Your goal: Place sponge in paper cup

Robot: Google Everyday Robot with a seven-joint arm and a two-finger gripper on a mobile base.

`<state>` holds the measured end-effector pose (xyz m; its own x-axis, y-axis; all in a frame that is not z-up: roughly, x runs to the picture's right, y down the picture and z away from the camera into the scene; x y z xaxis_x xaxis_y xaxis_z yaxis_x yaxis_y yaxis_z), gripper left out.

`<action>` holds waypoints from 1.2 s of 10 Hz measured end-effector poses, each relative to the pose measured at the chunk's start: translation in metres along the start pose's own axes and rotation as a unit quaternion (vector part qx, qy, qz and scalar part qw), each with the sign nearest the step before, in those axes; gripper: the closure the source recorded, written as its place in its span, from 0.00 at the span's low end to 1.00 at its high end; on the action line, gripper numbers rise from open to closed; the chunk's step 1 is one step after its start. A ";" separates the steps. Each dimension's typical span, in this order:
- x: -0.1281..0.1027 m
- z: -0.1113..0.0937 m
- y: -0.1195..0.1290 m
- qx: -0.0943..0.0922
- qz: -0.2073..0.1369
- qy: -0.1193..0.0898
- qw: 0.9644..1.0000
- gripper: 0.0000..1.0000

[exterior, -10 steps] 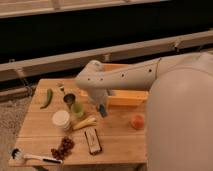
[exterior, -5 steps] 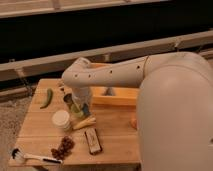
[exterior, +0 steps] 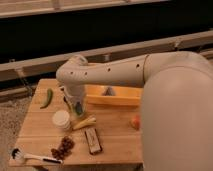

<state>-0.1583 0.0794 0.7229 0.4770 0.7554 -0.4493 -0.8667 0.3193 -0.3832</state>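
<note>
My gripper (exterior: 75, 106) hangs from the arm's wrist over the left middle of the wooden table (exterior: 115, 145). It is just behind and to the right of the white paper cup (exterior: 61, 120), which stands upright. A small green cup (exterior: 79, 108) shows partly, right against the gripper. The blue-grey sponge shows partly at the gripper's fingers, just behind and to the right of the paper cup.
A green pepper (exterior: 46, 98) lies at the back left. A yellow piece (exterior: 84, 123) lies right of the paper cup, with a dark brown block (exterior: 92, 140) in front. Dark grapes (exterior: 62, 147) and a white-headed brush (exterior: 27, 156) lie front left. A yellow tray (exterior: 115, 97) and an orange fruit (exterior: 135, 122) are to the right.
The arm has swung left across the table. The gripper has moved from the table's middle to the cups at the left and sits a little higher.
</note>
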 end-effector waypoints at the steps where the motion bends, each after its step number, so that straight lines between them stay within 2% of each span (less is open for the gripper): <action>1: -0.001 -0.001 0.006 -0.006 -0.005 -0.003 1.000 1.00; 7: -0.011 0.004 0.030 -0.034 -0.029 -0.010 0.999 1.00; 12: -0.015 0.012 0.042 -0.047 -0.044 -0.007 0.998 1.00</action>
<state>-0.2032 0.0885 0.7232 0.5480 0.7348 -0.3997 -0.8037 0.3302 -0.4950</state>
